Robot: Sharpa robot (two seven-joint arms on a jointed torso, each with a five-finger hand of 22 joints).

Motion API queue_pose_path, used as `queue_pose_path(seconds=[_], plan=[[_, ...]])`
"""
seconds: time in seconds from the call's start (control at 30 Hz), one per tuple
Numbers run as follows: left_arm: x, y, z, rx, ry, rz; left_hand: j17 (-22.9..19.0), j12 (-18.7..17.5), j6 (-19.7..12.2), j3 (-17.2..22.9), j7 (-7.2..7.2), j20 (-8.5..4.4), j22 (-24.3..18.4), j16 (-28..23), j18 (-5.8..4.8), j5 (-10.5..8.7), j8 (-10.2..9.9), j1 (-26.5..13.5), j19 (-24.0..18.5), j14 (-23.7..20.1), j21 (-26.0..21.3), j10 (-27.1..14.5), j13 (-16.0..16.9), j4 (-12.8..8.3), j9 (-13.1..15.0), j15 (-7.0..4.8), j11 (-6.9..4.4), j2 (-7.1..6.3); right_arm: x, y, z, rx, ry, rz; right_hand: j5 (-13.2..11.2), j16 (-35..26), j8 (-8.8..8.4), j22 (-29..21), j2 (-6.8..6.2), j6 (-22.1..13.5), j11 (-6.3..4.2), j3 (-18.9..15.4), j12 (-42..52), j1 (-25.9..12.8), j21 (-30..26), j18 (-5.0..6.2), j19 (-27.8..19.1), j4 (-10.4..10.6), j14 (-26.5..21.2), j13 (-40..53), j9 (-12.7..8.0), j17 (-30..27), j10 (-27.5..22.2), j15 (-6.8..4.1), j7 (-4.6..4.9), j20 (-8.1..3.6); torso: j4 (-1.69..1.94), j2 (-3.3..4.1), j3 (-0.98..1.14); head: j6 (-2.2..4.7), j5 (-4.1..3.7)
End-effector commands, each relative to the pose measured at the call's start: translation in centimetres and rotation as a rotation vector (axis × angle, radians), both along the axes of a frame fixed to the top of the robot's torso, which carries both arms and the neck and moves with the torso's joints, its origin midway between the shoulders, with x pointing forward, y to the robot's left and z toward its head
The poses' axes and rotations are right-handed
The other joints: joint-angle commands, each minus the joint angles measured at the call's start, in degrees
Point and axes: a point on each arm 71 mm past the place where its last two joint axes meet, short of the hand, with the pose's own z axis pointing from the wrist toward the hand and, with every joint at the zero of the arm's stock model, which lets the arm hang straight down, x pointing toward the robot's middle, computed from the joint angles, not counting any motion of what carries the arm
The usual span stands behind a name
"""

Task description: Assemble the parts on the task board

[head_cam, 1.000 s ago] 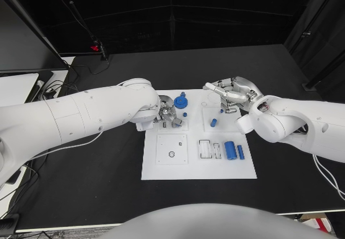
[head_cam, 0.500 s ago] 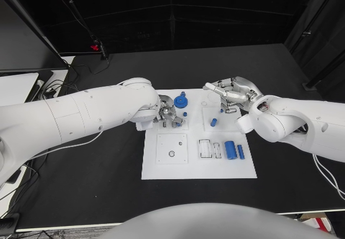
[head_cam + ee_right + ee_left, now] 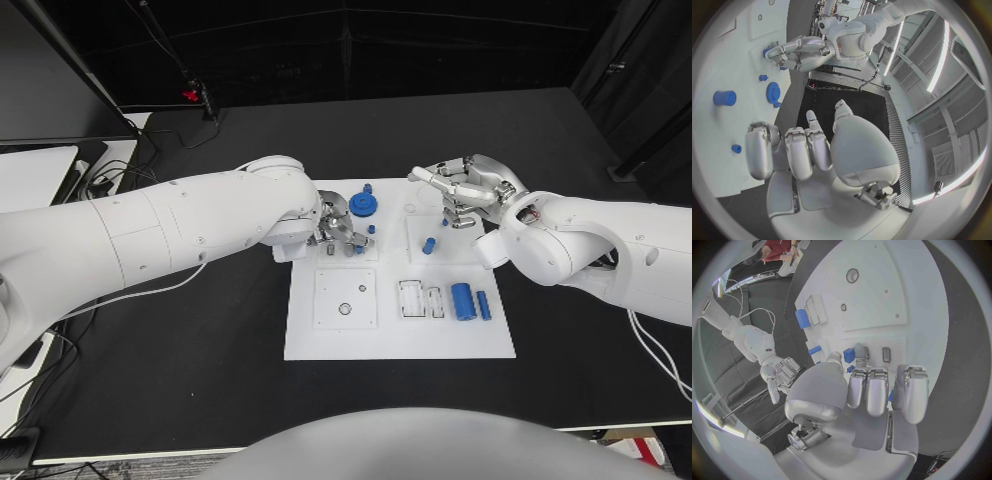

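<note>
Task board [image 3: 397, 335] white and flat on the black counter [image 3: 216, 370], centre of the head view. Upper left of the board: a blue toothed gear [image 3: 362, 206], seen again in the right wrist view [image 3: 773, 92]. Just below and right of the gear, a small blue peg [image 3: 372, 230]. Upper right part of the board: a short blue cylinder [image 3: 430, 244], apart from both hands. Lower right part: a larger blue cylinder [image 3: 462, 301] lying on its side, with a thin blue bar [image 3: 483, 306] just beside it and two pale slots [image 3: 421, 299] to the left.

Left hand [image 3: 335, 232] low over the upper left part of the board, fingers [image 3: 869, 390] curled down near small blue pieces; cannot tell whether pinching one or only touching. Right hand [image 3: 464, 193] raised over the upper right edge, fingers [image 3: 792, 150] partly spread, nothing visibly held.

Judged from looks: small, rigid, light plastic parts, smooth and likely slippery, prone to rolling where round. Best taken across the round sides with opposed fingertips, leaving the ends free for seating in a socket. Gear better held by the rim. Gentle pressure enough; too hard a squeeze could shoot a peg out sideways.
</note>
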Motion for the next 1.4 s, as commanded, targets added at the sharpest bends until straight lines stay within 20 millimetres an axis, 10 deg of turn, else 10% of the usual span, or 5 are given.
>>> queue_pose_path(seconds=[0.03,0.93,1.13,1.4], plan=[[0.07,-0.06,0.12,-0.003,-0.008,0.001,15.09,0.2,0.5,-0.33,0.09,0.01,15.09,0.05,-0.37,-0.42,-0.28,-0.55,5.97,6.22,0.18,6.07,15.07,0.05,0.14,0.23,0.21,0.0,-0.02,0.12,0.06,0.005,0.001,0.009,0.37,0.14,0.37,11.56,0.43,-0.41,0.39,-0.29,0.14,-0.09,-0.15,1.09,-0.17,0.06,5.95,15.08,0.01,15.09,5.97,0.29,0.69,0.0,-0.04,0.02,-0.01,0.02,0.0],[0.39,-0.07,0.03,0.025,-0.003,0.017,15.09,0.2,-0.53,0.65,-0.03,0.0,15.09,0.05,-0.37,-0.8,0.63,2.09,5.97,6.22,0.18,6.07,15.07,-0.18,2.6,0.08,0.18,0.45,-0.03,0.22,0.01,0.005,0.006,0.012,0.47,0.14,0.56,11.55,0.62,-0.5,0.4,-0.35,0.14,0.11,-0.19,1.1,-0.19,0.05,5.95,15.08,0.03,15.09,5.97,0.3,0.7,0.02,0.04,-0.01,0.05,-0.22,-0.01],[0.41,-0.06,0.0,0.03,0.001,0.015,15.09,0.2,-0.04,1.22,-0.2,-0.21,15.09,0.05,-0.37,-8.39,0.57,5.01,5.97,6.22,0.18,6.07,15.07,-0.13,3.83,-0.13,-0.03,0.74,-0.02,0.21,0.0,0.005,0.006,0.011,0.47,0.14,0.57,11.55,0.64,-0.51,0.4,-0.36,0.14,0.12,-0.19,1.1,-0.19,0.05,5.95,15.08,0.04,15.09,5.97,0.3,0.7,0.02,-0.06,-0.07,-0.01,-0.24,0.05],[0.4,-0.16,0.02,0.022,0.0,0.008,15.09,0.2,0.01,-0.56,0.12,-0.18,15.09,0.05,-0.37,-10.66,0.14,3.34,5.97,6.22,0.18,6.07,15.07,0.0,4.32,-0.01,0.25,0.16,-0.01,0.16,-0.02,0.004,0.007,0.009,0.4,0.14,0.7,11.54,0.79,-0.57,0.41,-0.4,0.14,0.23,-0.23,1.11,-0.21,0.06,5.95,15.08,0.05,15.09,5.97,0.3,0.7,0.03,-0.13,-0.03,-0.05,-0.21,-0.19]])
